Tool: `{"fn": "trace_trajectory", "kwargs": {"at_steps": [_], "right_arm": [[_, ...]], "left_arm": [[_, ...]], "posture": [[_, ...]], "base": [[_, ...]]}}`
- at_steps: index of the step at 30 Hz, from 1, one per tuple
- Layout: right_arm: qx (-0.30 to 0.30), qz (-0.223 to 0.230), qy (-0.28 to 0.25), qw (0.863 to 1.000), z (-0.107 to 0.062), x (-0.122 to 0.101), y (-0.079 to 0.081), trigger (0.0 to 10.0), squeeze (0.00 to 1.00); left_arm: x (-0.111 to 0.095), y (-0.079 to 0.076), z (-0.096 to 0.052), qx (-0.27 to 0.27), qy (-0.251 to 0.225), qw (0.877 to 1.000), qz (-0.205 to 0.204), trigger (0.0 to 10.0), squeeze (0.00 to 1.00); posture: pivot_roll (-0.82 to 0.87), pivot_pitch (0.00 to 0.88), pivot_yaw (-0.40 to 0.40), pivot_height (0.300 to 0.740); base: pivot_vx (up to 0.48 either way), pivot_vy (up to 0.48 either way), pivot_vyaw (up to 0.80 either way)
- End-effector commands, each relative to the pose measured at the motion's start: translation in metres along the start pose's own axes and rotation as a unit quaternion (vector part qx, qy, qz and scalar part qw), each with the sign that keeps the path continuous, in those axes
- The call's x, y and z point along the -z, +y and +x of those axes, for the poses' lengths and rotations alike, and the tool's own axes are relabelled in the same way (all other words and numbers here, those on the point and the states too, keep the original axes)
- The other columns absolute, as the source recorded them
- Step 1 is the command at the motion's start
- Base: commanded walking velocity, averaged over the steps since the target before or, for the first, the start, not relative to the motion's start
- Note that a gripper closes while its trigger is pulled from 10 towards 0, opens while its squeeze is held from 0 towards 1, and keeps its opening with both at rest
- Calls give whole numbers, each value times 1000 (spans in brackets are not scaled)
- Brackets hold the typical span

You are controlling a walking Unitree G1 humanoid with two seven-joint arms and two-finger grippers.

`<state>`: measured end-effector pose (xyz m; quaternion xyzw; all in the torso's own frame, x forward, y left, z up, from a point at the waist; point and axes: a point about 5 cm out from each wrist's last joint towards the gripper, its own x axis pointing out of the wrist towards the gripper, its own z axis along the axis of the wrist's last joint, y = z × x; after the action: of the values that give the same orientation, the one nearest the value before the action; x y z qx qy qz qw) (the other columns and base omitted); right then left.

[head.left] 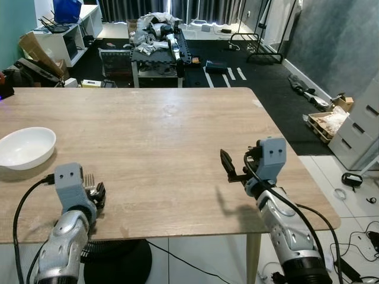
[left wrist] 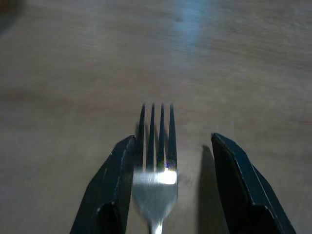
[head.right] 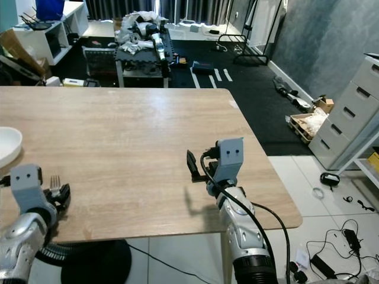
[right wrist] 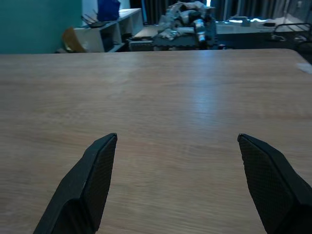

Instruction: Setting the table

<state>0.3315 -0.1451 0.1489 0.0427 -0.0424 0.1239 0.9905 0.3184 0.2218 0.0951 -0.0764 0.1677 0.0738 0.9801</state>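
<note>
A big wooden desk (head.left: 154, 142) sits in front of the robot. A white bowl (head.left: 25, 147) rests near the left edge of the desk.

The left pincer (left wrist: 168, 168) is low over the desk, close to the near edge and toward the near left corner. A silver fork (left wrist: 156, 170) lies between its two black fingers (left wrist: 109, 190), with its prongs pointing away from the robot. The fork sits right next to one finger, and there is a gap between it and the other finger. The fingers are spread wider than the fork, so they are not squeezing it. In the left eye view the fork's prongs (head.left: 89, 179) poke up just past the gray wrist block.

The right pincer (head.left: 237, 163) is held just above the desk, near the right edge and toward the near right corner. Its fingers (right wrist: 92, 183) are spread wide apart with bare wood between them. Its shadow falls on the desk below it.

Past the far edge of the desk there is a dark floor with a low cart piled with stuff (head.left: 157, 41). A white shelf (head.left: 71, 32) stands at the far left. Gray drawers (head.left: 361, 127) stand to the right.
</note>
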Motion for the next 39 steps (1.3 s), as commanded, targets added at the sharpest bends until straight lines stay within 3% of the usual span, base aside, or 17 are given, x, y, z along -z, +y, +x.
{"fn": "trace_trajectory", "kwargs": {"at_steps": [1, 9, 10, 12, 15, 16, 19, 22, 26, 27, 29, 30, 31, 33, 37, 39], "right_arm": [[-1, -3, 0, 1000, -1, 1, 1, 10000, 0], [-8, -2, 0, 1000, -1, 0, 6, 10000, 0], [-10, -3, 0, 1000, -2, 0, 6, 10000, 0], [-10, -3, 0, 1000, -3, 0, 6, 10000, 0], [-9, -5, 0, 1000, -5, -1, 6, 10000, 0], [-9, -5, 0, 1000, -5, -1, 6, 10000, 0], [-4, -3, 0, 1000, -7, 0, 5, 10000, 0], [-5, -3, 0, 1000, -7, 0, 5, 10000, 0], [-11, 1, 0, 1000, -6, 1, 8, 10000, 0], [-12, 2, 0, 1000, -6, 1, 9, 10000, 0], [-12, 2, 0, 1000, -6, 1, 9, 10000, 0], [-15, 3, 0, 1000, -5, 1, 11, 10000, 0], [-15, 3, 0, 1000, -5, 1, 11, 10000, 0], [-18, 4, 2, 1000, -6, 2, 12, 10000, 0], [-18, 2, 5, 1000, -7, 4, 11, 10000, 0], [-16, 3, 8, 1000, -9, 6, 10, 10000, 0]], "left_arm": [[34, -8, 4, 17, 82, 996, 12, 10000, 0], [17, -27, 28, 32, 76, 995, 52, 10000, 0], [10, -34, 32, 37, 56, 993, 102, 10000, 0], [1, -39, 35, 37, 23, 988, 150, 10000, 0], [-32, -52, 34, 64, -72, 985, 142, 10000, 0], [-32, -52, 34, 64, -72, 985, 142, 10000, 0], [-63, -56, 23, 69, -180, 966, 175, 10000, 0], [-67, -57, 21, 70, -197, 961, 181, 10000, 0], [-77, -58, 0, 92, -258, 940, 205, 10000, 0], [-73, -60, -8, 113, -255, 939, 202, 10000, 0], [-73, -60, -8, 113, -255, 939, 202, 10000, 0], [-58, -63, -26, 162, -231, 938, 199, 10000, 0], [-58, -63, -26, 162, -231, 938, 199, 10000, 0], [-43, -62, -42, 189, -205, 941, 192, 10000, 0], [-30, -56, -58, 189, -184, 946, 190, 10000, 0], [-19, -47, -74, 176, -165, 952, 187, 10000, 0]], "posture": [[-8, 0, 29, 740], [-32, 0, 31, 740], [-37, 0, 29, 740], [-37, 0, 30, 740], [-48, 0, 37, 740], [-48, 0, 37, 740], [-39, 0, 36, 740], [-34, 0, 36, 740], [-15, 0, 35, 740], [-10, 0, 36, 740], [-10, 0, 36, 740], [-3, 0, 38, 740], [-3, 0, 38, 740], [2, 0, 40, 740], [9, 0, 44, 740], [23, 0, 44, 740]], "base": [[0, 0, 0], [0, 0, 0], [0, 0, 0], [0, 0, 0], [0, 0, 0], [0, 0, 0], [0, 0, 0], [0, 0, 0], [0, 0, 0], [0, 0, 0], [0, 0, 0], [0, 0, 0], [0, 0, 0], [0, 0, 0], [0, 0, 0], [0, 0, 0]]}}
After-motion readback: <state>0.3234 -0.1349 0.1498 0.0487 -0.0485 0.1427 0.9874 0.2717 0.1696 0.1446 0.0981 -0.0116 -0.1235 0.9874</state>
